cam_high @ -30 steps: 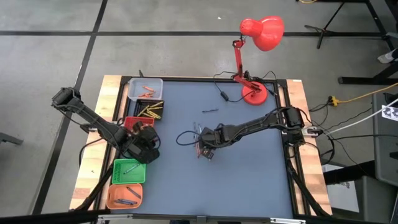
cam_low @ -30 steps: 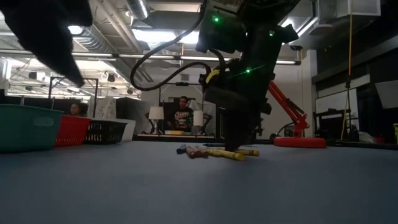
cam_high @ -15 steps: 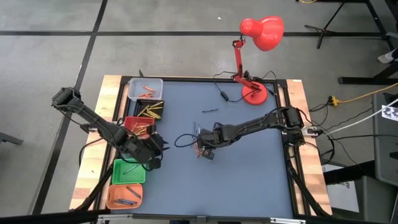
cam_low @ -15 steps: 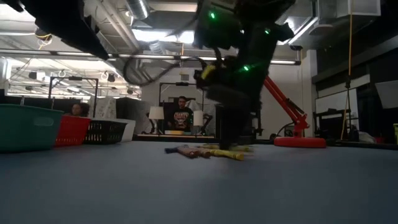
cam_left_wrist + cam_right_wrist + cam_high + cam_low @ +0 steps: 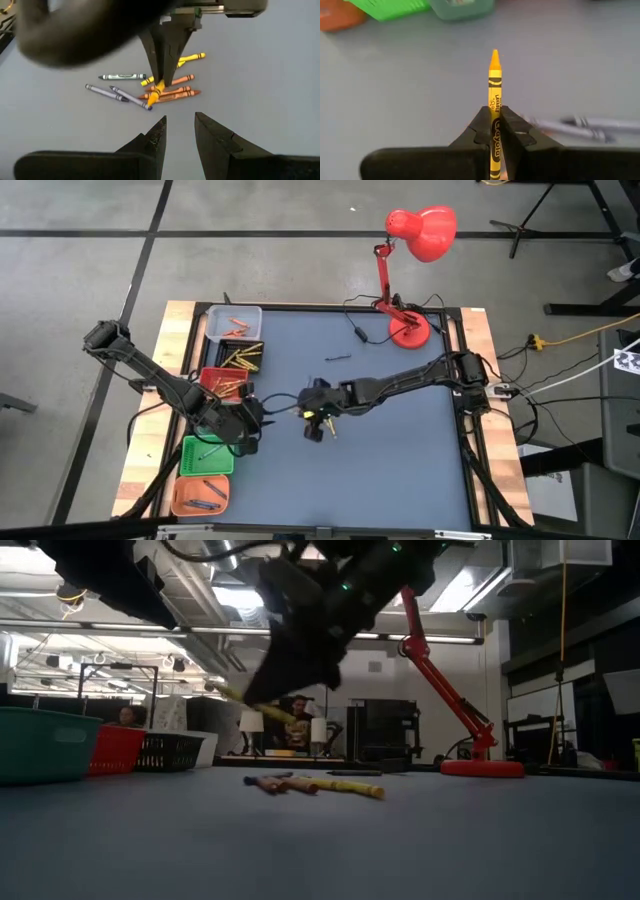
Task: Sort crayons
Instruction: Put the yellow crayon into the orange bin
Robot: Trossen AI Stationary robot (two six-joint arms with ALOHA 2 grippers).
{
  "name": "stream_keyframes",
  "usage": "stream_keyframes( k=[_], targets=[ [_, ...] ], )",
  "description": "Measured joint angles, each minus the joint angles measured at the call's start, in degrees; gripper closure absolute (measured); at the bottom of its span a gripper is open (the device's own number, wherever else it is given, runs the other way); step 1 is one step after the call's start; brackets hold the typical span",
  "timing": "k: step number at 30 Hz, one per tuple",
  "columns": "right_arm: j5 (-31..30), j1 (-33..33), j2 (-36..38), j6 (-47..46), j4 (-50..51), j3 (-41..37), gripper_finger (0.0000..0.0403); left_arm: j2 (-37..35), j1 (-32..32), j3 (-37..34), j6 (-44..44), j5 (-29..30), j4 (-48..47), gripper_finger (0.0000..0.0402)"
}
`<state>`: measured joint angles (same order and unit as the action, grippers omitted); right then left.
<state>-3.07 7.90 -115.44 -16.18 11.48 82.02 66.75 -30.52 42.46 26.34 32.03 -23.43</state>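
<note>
Desk (image 5: pixel 400 470), blue-grey mat, carries everything. Bins sit in a row along its left edge: yellow-crayon bin (image 5: pixel 243 358) w/ red, green, orange ones below it.

Right end effector (image 5: pixel 492 131) hangs mid-desk, clamped on a yellow crayon (image 5: pixel 494 95); the stick runs btwn its fingers, tip poking out ahead. Left end effector (image 5: pixel 177 131) waits near the bins, fingers apart, holding nothing, facing the loose pile (image 5: pixel 150 85) — orange, yellow, dark & white sticks lying flat on the desk just below the lifted one.

Step in hand, prob.: carry yellow over to the left end effector and hand it over. Keep it high, bring it btwn the left one's open fingers, let go only once they have closed on it.
</note>
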Motion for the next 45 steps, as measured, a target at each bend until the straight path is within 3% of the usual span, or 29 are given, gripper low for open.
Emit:
stream_keyframes(
  k=[6, 23, 37, 45],
  targets=[
    [1.2, 0.0, 0.0, 1.7, -7.3, 0.0, 0.0384, 0.0, 0.0, 0.0, 0.0, 0.4, 0.8, 0.0317],
    [0.9, 2.6, 0.0, 11.9, -14.9, 0.0, 0.0384, 0.0, 0.0, 0.0, 0.1, 1.6, 3.1, 0.0317],
    [0.1, 3.0, 0.1, 13.7, -18.8, 0.0, 0.0384, 0.0, 0.0, 0.0, 0.1, 1.3, 3.4, 0.0317],
    [0.1, 3.0, 0.1, 13.7, -18.7, 0.0, 0.0384, 0.0, 0.0, 0.0, 0.1, 1.3, 3.4, 0.0361]
  ],
)
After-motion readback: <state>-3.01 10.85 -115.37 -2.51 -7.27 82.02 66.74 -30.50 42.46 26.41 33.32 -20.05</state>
